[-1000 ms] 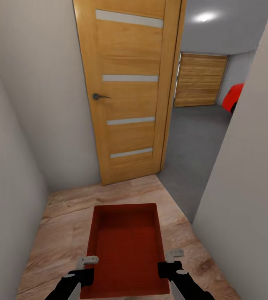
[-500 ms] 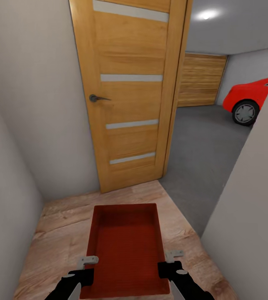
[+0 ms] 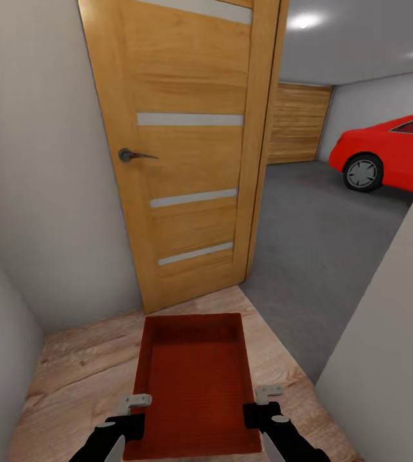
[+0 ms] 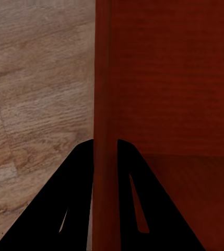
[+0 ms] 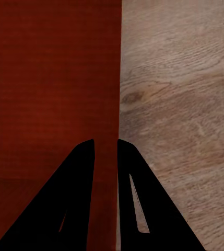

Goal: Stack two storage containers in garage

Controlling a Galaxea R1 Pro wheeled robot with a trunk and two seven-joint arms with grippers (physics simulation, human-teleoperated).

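No writing, label, brand mark, number or sign can be read in any of the views; the wooden door (image 3: 187,154) at the upper left of the head view carries only plain pale strips, and the red car (image 3: 392,151) at the upper right shows no plate or badge that can be made out. The storage container (image 3: 193,385) at the lower centre has plain walls with nothing printed on them; both wrist views give only bare red wall and wood grain.
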